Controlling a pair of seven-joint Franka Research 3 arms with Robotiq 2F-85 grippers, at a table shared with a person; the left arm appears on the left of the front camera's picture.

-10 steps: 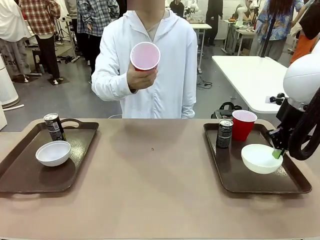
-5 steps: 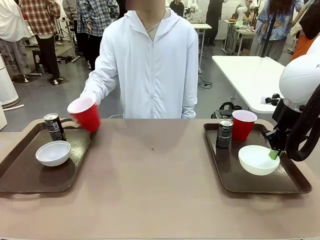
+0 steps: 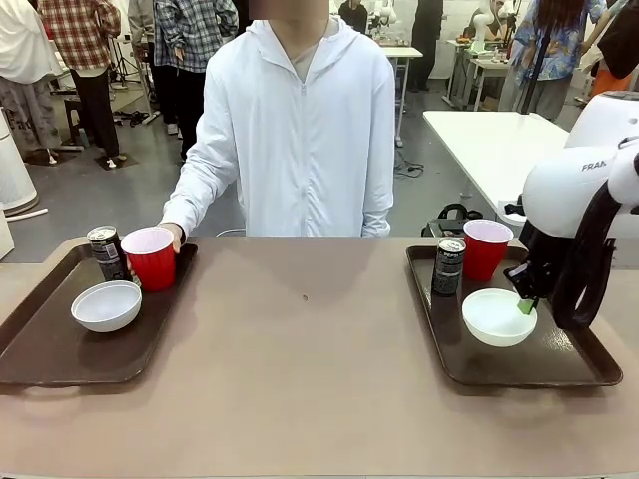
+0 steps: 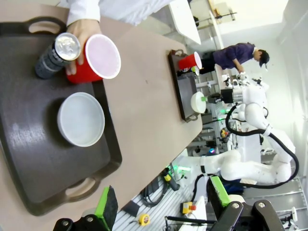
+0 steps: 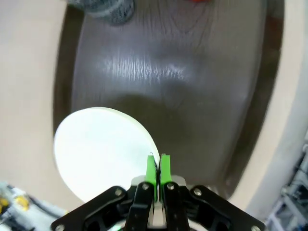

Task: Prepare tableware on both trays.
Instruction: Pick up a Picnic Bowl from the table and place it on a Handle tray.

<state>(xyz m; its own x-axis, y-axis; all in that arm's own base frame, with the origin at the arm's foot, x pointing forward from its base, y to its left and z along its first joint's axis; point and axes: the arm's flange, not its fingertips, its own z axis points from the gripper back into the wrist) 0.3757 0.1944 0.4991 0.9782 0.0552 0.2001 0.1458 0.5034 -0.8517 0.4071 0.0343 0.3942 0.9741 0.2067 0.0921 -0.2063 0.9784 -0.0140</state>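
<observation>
Left dark brown rectangular plastic tray (image 3: 45,354): slim black can (image 3: 107,253), small round white bowl (image 3: 106,305), red plastic cup (image 3: 151,258) just landing, person's hand (image 3: 176,238) behind it.

Right dark brown tray (image 3: 519,369): black can (image 3: 448,266), red cup (image 3: 486,248), white bowl (image 3: 498,316), bowl pinched at rim by right end effector (image 5: 156,168), jaws clamped, arm bent low over tray.

Judgement: nearly complete; releases remain.

Left end effector (image 4: 161,198) wide open, empty, high off to the side of left tray.

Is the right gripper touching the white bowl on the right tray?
Touching. In the right wrist view the right gripper has its green pads pinched on the rim of the white bowl.
</observation>
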